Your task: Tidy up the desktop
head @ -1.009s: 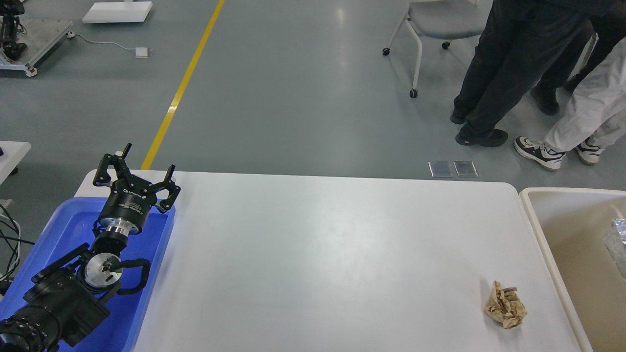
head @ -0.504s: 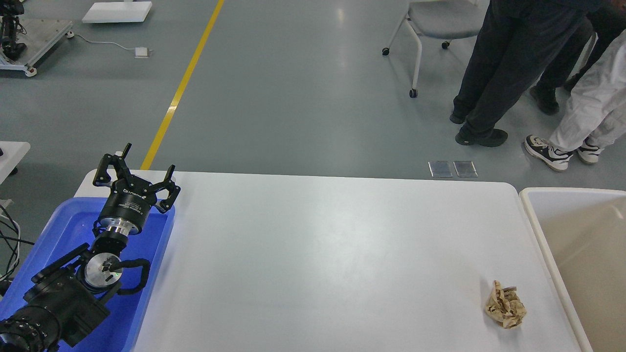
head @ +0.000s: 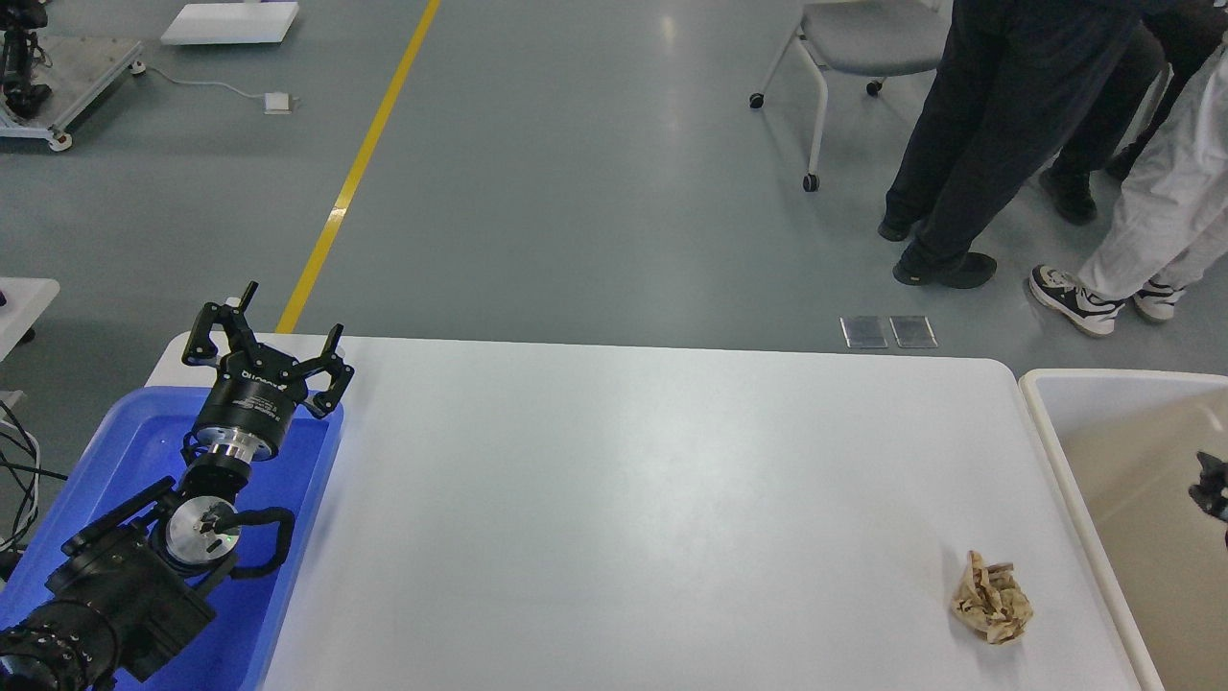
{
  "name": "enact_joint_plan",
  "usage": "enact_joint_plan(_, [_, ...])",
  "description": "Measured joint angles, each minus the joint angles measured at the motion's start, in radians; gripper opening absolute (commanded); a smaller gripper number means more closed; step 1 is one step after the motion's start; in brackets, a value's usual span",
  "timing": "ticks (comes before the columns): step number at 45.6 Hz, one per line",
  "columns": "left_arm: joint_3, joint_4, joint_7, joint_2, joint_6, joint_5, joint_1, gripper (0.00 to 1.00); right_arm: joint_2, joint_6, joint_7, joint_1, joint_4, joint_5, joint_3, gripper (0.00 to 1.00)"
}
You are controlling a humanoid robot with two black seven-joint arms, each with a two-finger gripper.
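The white desktop (head: pixel 624 499) fills the middle of the head view. A crumpled brown paper ball (head: pixel 991 597) lies on it near the front right corner. My left gripper (head: pixel 273 326) is open and empty, held over the far end of the blue tray (head: pixel 125 451) at the desktop's left edge. A small dark part of my right gripper (head: pixel 1211 485) shows at the frame's right edge, over the beige bin (head: pixel 1132 499); its fingers cannot be told apart. It is well apart from the paper ball.
The beige bin stands against the desktop's right edge. Beyond the table, people's legs (head: pixel 969 144) and a wheeled chair (head: pixel 844 48) stand on the grey floor at the back right. A yellow floor line (head: pixel 365 154) runs at the back left.
A silvery thing seen at the right edge over the beige bin a second ago is gone; a dark part of my right gripper now shows there. The left arm has not moved.
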Motion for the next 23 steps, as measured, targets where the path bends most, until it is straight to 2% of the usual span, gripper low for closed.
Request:
enact_joint_plan(5, [0.000,0.000,-0.001,0.000,0.000,0.000,0.000,1.00,-0.038,0.057,-0.040,0.025,0.109,0.057,0.100,1.00])
enact_joint_plan(14, [0.000,0.000,-0.002,0.000,0.000,0.000,0.000,1.00,-0.061,0.101,-0.072,0.090,0.265,0.114,0.182,1.00])
enact_joint_plan(23, [0.000,0.000,-0.002,0.000,0.000,0.000,0.000,1.00,0.021,0.118,-0.086,0.175,0.350,0.140,0.221,1.00])
